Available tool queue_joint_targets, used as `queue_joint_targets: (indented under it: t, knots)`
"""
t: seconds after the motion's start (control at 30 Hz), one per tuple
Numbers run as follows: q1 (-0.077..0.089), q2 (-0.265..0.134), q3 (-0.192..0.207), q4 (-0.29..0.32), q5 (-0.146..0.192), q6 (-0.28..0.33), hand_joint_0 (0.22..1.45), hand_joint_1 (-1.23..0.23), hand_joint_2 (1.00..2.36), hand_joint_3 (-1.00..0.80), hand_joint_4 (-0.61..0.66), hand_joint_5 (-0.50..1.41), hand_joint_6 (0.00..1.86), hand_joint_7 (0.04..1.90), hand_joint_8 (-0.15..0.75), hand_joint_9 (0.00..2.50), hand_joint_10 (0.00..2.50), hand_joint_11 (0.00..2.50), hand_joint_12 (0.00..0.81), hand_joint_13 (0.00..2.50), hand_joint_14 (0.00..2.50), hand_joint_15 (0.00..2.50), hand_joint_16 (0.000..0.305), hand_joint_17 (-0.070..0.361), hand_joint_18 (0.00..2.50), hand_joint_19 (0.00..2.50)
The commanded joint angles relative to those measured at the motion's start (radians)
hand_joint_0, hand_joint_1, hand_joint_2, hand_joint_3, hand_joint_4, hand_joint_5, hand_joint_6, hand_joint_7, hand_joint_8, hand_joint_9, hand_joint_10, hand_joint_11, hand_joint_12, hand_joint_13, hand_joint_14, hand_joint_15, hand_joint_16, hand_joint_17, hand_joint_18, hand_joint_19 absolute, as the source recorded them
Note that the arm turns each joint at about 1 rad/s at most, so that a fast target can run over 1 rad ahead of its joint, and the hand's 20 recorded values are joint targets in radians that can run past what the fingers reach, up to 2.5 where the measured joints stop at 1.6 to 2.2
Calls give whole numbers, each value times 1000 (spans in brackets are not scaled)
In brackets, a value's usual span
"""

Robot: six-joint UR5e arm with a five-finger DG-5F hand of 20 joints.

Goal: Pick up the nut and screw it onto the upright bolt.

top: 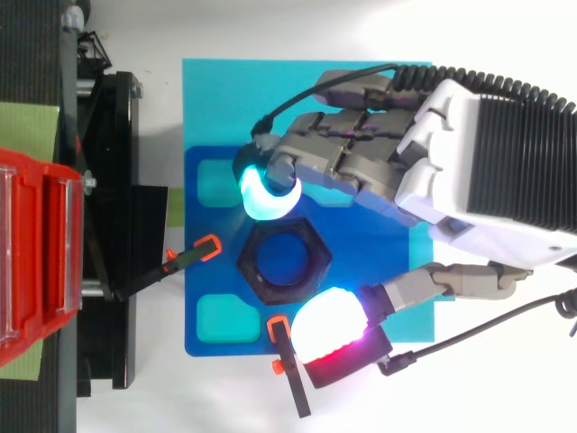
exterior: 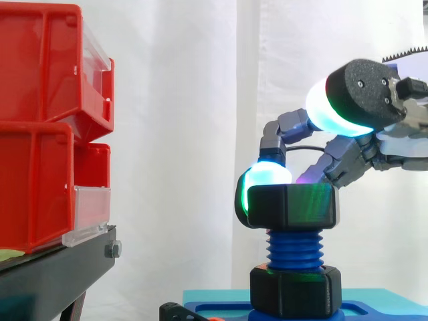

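Observation:
A black hex nut [exterior: 291, 206] sits on top of the upright blue threaded bolt [exterior: 294, 249], with bare thread showing below it. A second black nut [exterior: 295, 289] rests at the bolt's foot on the blue base plate [top: 216, 298]. From the right, my hand [top: 478, 162] reaches over the bolt. One cyan-glowing fingertip [top: 268, 191] presses the top nut [top: 284, 262] on its far side, and the thumb's white and magenta pad [top: 329, 327] is raised above the nut on the opposite side. The top nut is not pinched between them.
Stacked red bins [exterior: 40, 134] stand on a black stand [exterior: 53, 267] to the left of the bolt. Two black clamps with orange tips [top: 194, 254] [top: 287, 370] hold the base plate's left and front edges. A white curtain hangs behind.

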Motion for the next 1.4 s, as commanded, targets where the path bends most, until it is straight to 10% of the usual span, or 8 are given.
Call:
queue_joint_targets:
  t: [0.0, 1.03, 1.37]
  knots:
    - [-4, 1, 0, 0, -14, -1, 469, -250, 1000, -500, 242, -34, 503, 1464, 381, 826, 0, 0, 414, 784, 0, 0, 61, 136, 638, 0]
    - [-44, 35, 2, -66, -60, -2, 497, -303, 1000, -500, 72, 71, 583, 1326, 237, 1510, 1, 0, 338, 1081, 0, 0, 56, 127, 960, 0]
    - [-67, 87, 3, -101, -77, -22, 484, -298, 1000, -500, 256, 8, 505, 1357, 345, 1409, 0, 39, 395, 1045, 0, 0, 67, 151, 927, 0]
